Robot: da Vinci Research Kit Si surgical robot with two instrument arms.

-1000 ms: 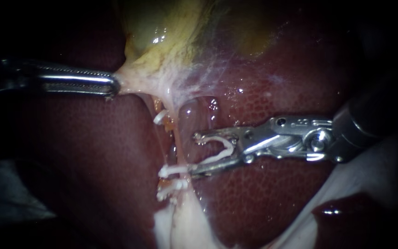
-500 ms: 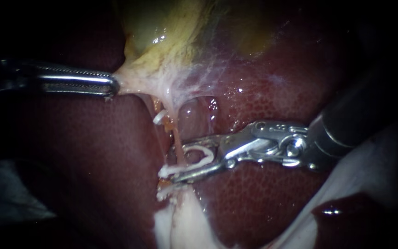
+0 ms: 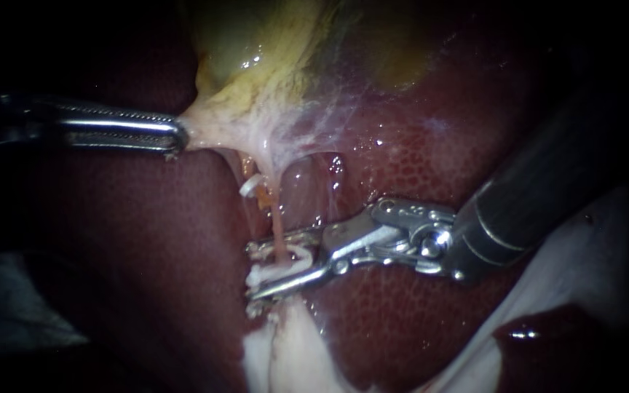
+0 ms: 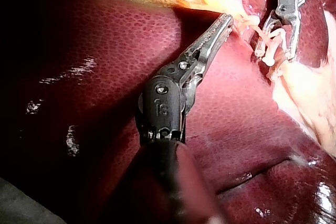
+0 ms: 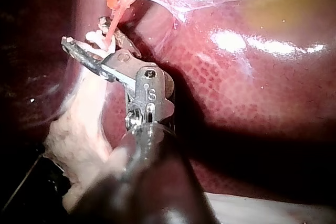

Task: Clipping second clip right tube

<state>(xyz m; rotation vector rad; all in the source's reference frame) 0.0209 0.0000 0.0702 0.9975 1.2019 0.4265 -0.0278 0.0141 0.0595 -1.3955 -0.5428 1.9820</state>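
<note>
While gripping the pale lower edge of the gallbladder (image 3: 256, 65) with the left instrument (image 3: 180, 137), jaws pressed together on that tissue, holds it stretched out to the left. Comes in from the right with the right instrument (image 3: 252, 271), jaws set astride the right tube (image 3: 277, 225), one on its far side, one on its near side. Carries a white clip (image 3: 298, 255) between those jaws, both bearing on it with a wide gap left between them, the tube passing through its loop. Lies just beside a lower clip (image 3: 259, 277) on the near stretch of the same tube; touching or merely close, cannot tell. Shows a far clip (image 3: 250, 186) farther up, on the thin strand left of the tube, well clear of both instruments. Crosses dark red liver (image 3: 416, 313) on either side of the tube.
</note>
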